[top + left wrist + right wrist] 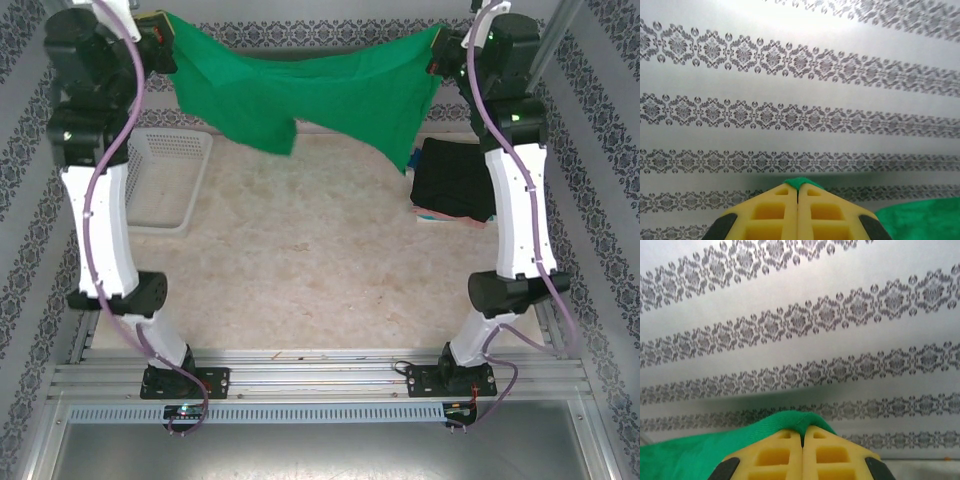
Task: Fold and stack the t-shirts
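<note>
High over the far edge of the desk, a bright green t-shirt hangs stretched in the air between the two arms, sagging in the middle, with loose folds drooping toward the surface but seemingly not touching it. The left jaws are fully closed on one end of the cloth; the left wrist view shows the yellow pads pressed together with a small tuft of green fabric pinched at their tips. The right jaws are likewise clamped tight, with a green hem wrapped over their tips in the right wrist view. Below the right end, a folded black t-shirt rests on the desk, with thin pink and blue edges peeking out beneath it, apparently the stack. A white lattice basket sits at the left side. The left arm and right arm rise along either side, and patterned walls surround the scene. The step in hand appears to be spreading the green shirt out before folding. Next, both arms would likely need to lower together, keeping the cloth taut, and lay it flat on the open middle of the desk, away from the black pile and the basket.
</note>
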You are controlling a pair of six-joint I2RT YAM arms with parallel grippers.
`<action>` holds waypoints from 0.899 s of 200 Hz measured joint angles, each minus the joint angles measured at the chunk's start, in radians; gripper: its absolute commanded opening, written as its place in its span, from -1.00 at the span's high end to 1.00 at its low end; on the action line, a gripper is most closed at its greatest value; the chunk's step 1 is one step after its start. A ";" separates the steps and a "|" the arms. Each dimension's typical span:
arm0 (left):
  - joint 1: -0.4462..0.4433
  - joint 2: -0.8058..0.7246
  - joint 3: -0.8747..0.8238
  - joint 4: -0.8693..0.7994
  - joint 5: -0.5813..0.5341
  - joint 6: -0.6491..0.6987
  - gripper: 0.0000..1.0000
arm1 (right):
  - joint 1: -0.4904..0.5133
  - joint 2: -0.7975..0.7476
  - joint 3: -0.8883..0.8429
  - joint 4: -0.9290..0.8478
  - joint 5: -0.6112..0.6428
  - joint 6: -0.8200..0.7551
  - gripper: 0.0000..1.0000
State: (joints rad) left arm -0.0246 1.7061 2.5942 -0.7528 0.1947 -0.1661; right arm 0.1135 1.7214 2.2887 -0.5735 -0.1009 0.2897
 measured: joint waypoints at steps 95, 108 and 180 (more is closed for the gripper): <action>-0.008 -0.877 -1.759 0.193 0.135 -0.218 1.00 | 0.000 -0.526 -1.423 0.176 -0.130 0.068 1.00; -0.015 -0.923 -1.852 0.145 0.147 -0.237 1.00 | 0.000 -0.584 -1.506 0.148 -0.129 0.077 1.00; -0.230 -0.962 -1.954 0.079 0.051 -0.418 1.00 | 0.000 -0.733 -1.600 0.007 -0.045 0.100 0.96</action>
State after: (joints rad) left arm -0.2543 0.7441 0.6407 -0.6735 0.2455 -0.5838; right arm 0.1131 0.9882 0.6884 -0.5667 -0.1455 0.3897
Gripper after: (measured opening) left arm 0.047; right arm 0.064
